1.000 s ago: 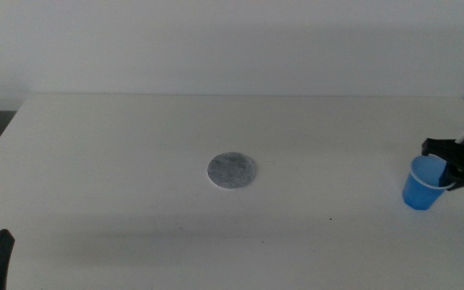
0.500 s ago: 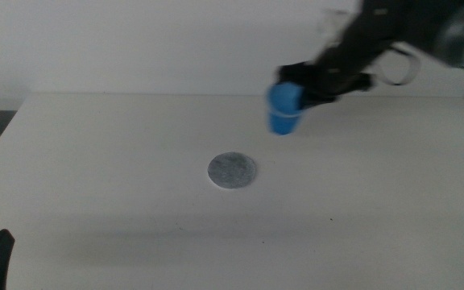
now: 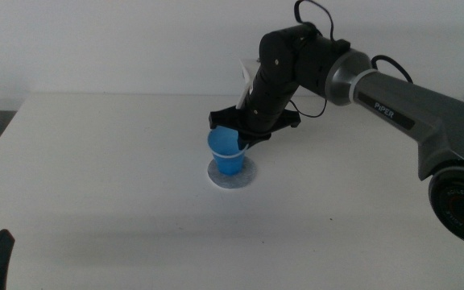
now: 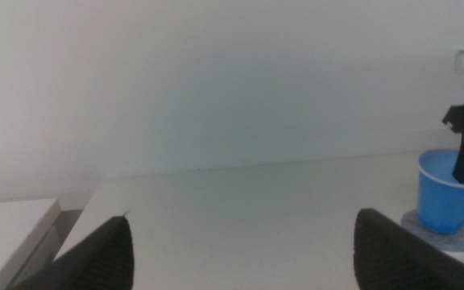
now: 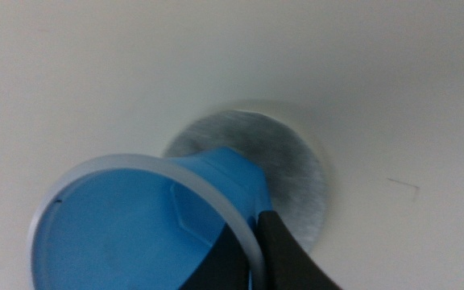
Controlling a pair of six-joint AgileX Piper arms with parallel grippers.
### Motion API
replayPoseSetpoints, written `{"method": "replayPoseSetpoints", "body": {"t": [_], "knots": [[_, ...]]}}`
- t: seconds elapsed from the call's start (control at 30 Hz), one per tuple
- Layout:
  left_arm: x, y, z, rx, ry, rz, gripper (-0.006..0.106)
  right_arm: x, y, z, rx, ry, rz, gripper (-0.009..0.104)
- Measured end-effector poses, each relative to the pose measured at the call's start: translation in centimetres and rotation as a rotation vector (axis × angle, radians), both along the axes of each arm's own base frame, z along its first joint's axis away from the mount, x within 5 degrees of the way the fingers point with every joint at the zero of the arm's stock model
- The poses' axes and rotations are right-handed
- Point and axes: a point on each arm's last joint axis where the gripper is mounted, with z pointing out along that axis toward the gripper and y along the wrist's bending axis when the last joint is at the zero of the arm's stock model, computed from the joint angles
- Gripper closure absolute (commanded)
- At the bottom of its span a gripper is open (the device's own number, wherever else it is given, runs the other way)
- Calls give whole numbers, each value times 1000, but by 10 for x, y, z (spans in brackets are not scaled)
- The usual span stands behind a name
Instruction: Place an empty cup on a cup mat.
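- the right gripper [image 3: 240, 135] is pinching the cup [image 3: 228, 153] by its rim, one jaw inside the wall and one outside, jaws closed down to the thickness of the plastic.
- a second ago the cup was sitting at the far right edge of the table [image 3: 95, 177] in this same grip; half a second ago it was being carried through the air above the mat. now it is down at the table's centre.
- the cup is standing on the cup mat [image 3: 244, 179], roughly upright; in the left wrist view its base is looking seated on the disc, though full contact is hard to confirm.
- mat is showing mostly to the right and near side of the cup, so the cup is sitting a little off-centre, toward the left.
- judgement: transport is done; what is remaining is the release and a clean lift out.
- the cup is holding nothing; the right wrist view is showing bare blue interior.
- the left gripper [image 4: 240, 250] is waiting at the near left corner, jaws spread wide, gripping nothing.
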Motion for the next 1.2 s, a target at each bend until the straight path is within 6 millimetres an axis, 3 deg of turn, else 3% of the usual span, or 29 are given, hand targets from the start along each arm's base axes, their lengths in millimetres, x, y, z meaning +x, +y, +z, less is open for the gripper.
{"method": "replayPoseSetpoints", "body": {"t": [0.2, 0.47, 0.6, 0.67, 0.83, 0.93, 1.1, 1.2], "knots": [[0, 0, 0, 0, 0, 0, 7, 1, -1, -7, -22, 20, -10, 89], [0, 0, 0, 0, 0, 0, 7, 0, -1, -7, -29, 27, -9, 44], [0, 0, 0, 0, 0, 0, 7, -6, -7, 18, -17, -21, -6, 29], [0, 0, 0, 0, 0, 0, 7, -16, -16, 47, -15, -92, 6, 26], [0, 0, 0, 0, 0, 0, 7, -58, -66, 111, 70, -316, -7, 26], [0, 0, 0, 0, 0, 0, 7, -92, -118, 139, 129, -458, -79, 24], [0, 0, 0, 0, 0, 0, 7, -152, -204, 138, 72, -612, -178, 2], [0, 0, 0, 0, 0, 0, 7, -184, -236, 129, 25, -656, -239, 2]]}}
